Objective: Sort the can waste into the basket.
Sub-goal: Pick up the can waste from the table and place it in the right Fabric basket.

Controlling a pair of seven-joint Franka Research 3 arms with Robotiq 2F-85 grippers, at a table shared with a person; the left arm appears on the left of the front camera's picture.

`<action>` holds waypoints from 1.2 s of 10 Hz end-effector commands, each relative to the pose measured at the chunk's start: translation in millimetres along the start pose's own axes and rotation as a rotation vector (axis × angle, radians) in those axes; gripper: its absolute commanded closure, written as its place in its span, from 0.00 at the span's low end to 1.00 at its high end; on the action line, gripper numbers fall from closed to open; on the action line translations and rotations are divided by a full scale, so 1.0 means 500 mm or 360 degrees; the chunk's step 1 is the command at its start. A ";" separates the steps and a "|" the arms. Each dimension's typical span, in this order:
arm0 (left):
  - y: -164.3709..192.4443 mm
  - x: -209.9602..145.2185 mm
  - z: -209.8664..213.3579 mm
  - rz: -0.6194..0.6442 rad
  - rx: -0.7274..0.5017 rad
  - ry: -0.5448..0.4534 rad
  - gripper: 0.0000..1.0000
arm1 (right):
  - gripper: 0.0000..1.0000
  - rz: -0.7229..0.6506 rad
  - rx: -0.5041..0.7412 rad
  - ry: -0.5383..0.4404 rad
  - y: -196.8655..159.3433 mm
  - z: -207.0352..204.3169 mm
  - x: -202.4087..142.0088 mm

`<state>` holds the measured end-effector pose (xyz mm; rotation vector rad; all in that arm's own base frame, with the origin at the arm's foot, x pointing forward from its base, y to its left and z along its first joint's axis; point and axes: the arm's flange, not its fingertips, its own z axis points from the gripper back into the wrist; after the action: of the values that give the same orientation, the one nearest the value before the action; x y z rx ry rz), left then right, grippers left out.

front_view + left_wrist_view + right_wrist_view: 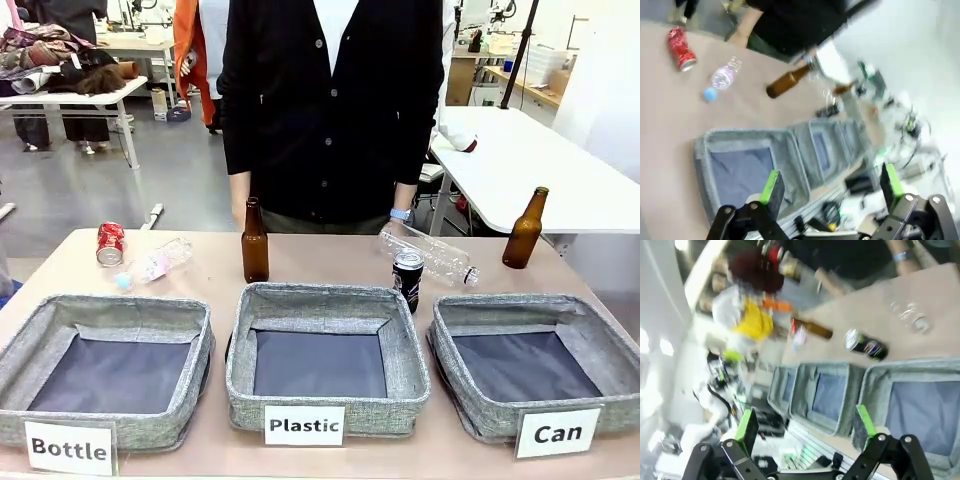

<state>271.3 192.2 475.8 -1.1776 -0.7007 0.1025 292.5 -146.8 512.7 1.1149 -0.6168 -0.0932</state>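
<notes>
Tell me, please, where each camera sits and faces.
Front: fixed on the robot's side, facing across the table at the person, torso showing.
Left wrist: above the table's left end, facing the red can; open left pincer at bottom.
Right wrist: above the right end, facing the black can and Can basket; open right pincer at bottom.
Shared: front shows both cans too.

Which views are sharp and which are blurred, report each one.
Front view: sharp and evenly lit, and the label on the Can basket reads clearly. Left wrist view: tilted and motion-smeared, though the red can is recognisable. Right wrist view: blurriest, with the black can print smeared and glare washing out the left side.
</notes>
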 end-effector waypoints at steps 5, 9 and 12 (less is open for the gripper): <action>0.035 -0.055 -0.163 0.0319 0.0039 -0.0344 0.00 | 0.00 -0.0333 0.0037 -0.0222 -0.161 0.076 -0.021; 0.096 0.037 -0.073 0.0331 -0.0122 -0.0331 0.00 | 0.00 -0.0333 0.0037 -0.0222 -0.161 0.076 -0.021; 0.093 0.036 -0.066 0.0368 -0.0123 -0.0355 0.00 | 0.00 -0.0333 0.0037 -0.0222 -0.161 0.076 -0.021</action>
<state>316.5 191.5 436.8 -1.3270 -0.7624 0.4082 280.5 -211.1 451.4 1.1846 -0.5885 -0.3668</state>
